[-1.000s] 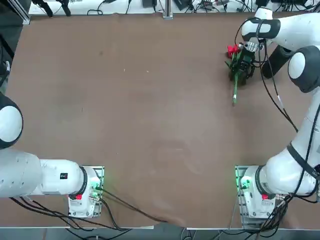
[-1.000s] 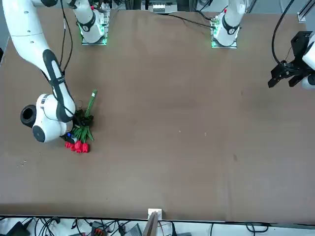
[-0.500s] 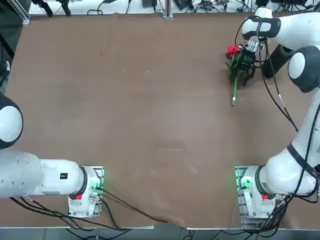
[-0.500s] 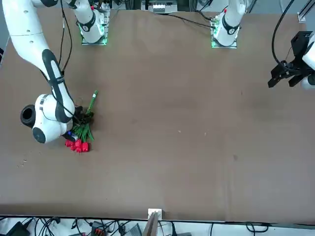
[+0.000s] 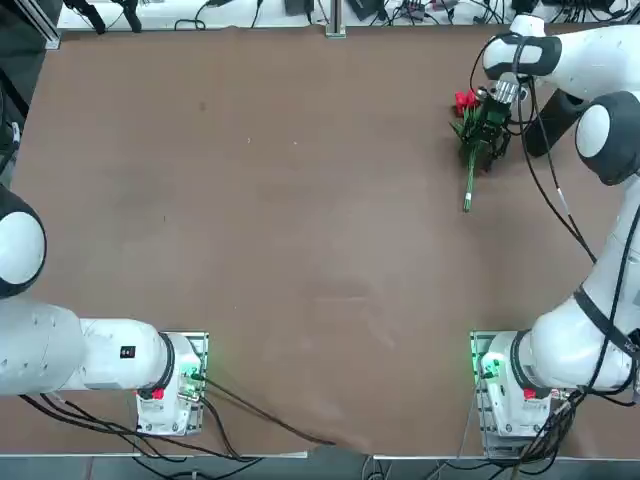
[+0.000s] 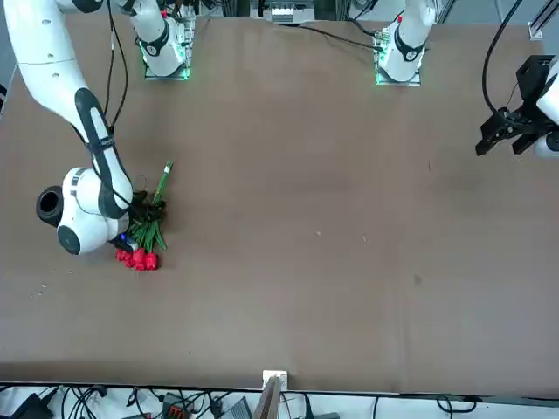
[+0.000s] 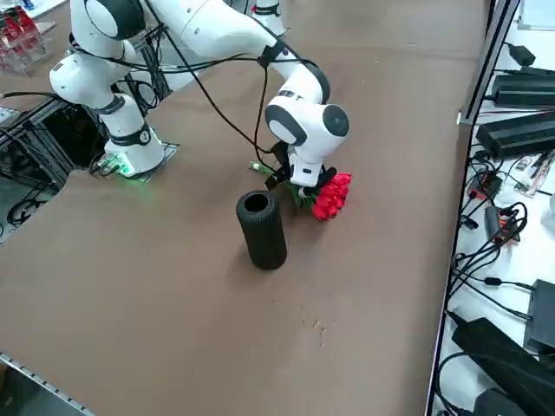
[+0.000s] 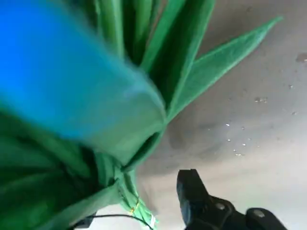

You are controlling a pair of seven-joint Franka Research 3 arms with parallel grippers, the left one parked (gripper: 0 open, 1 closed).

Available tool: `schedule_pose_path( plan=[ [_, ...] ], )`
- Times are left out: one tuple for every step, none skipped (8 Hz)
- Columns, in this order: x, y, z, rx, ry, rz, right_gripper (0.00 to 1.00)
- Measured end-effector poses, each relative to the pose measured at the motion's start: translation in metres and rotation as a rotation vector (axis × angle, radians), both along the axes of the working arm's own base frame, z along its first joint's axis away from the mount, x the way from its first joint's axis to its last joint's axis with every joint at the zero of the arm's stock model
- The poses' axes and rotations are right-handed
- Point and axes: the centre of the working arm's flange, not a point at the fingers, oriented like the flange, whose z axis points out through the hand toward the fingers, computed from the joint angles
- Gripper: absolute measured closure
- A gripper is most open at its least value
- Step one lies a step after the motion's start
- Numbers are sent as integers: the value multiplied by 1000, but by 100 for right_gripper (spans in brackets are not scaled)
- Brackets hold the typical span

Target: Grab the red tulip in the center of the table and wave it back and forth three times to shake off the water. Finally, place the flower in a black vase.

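Currently, the red tulip (image 5: 470, 135) lies flat on the table (image 5: 300, 220) toward two o'clock from the table's centre in the overhead view, red heads at twelve, stem tip at six. The right gripper (image 5: 484, 130) is lowered over the leafy middle, fingers (image 8: 196, 194) apart around the leaves, not clamped. The black vase (image 7: 261, 230) stands upright near the bunch.

One red tulip (image 5: 466, 103) bunch lies on the single brown table (image 5: 300, 220), its red heads too tightly clustered to count; one black vase (image 7: 262, 230) stands upright beside it, and one right gripper (image 5: 484, 135) sits down over the bunch's leaves
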Motion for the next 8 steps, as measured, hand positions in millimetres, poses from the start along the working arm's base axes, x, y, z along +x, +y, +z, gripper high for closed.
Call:
schedule_pose_path(
  plan=[
    [0, 0, 0, 0, 0, -1, 33],
    [0, -1, 0, 0, 0, -1, 54],
    [0, -1, 0, 0, -1, -1, 73],
    [2, -1, 1, 0, -4, -2, 86],
    [3, 0, 3, 2, -10, -4, 86],
    [6, 0, 6, 3, -19, -6, 86],
    [10, 1, 10, 4, -31, -6, 86],
    [16, 1, 18, 3, -52, -5, 86]
  ],
)
